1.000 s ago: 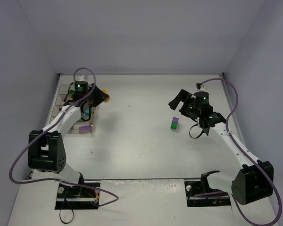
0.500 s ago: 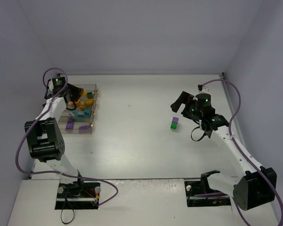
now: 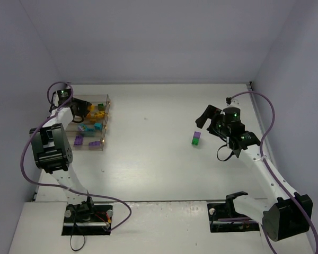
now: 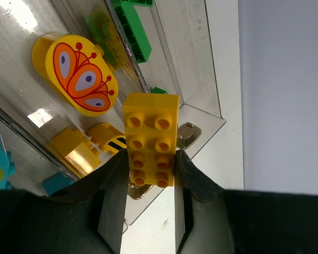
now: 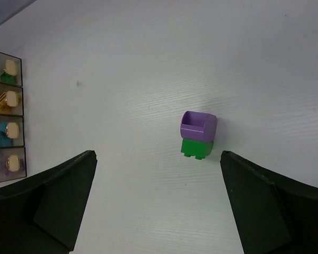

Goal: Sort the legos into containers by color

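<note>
"White desk [image 3: 148, 159]. Which step?"

"Dropping off: my left jaws pinch a yellow brick [image 4: 150, 138] over the rim of the containers [image 4: 199, 100]; centre, then release, I reckon. Meanwhile my right jaws gape wide near the purple-green stack [image 5: 197, 135]."

The containers [image 4: 196, 53] are clear glossy plastic, their walls catching bright glare. Inside them the yellow oval piece [image 4: 80, 74], printed in orange, and a green brick [image 4: 133, 32] look smooth and shiny. At their corner the yellow brick [image 4: 151, 138] is smooth studded plastic; the small clasp [image 4: 188, 133] beside it may be metal. Well away from the containers, the table [image 5: 148, 53] is matt white, finely grained.
</note>
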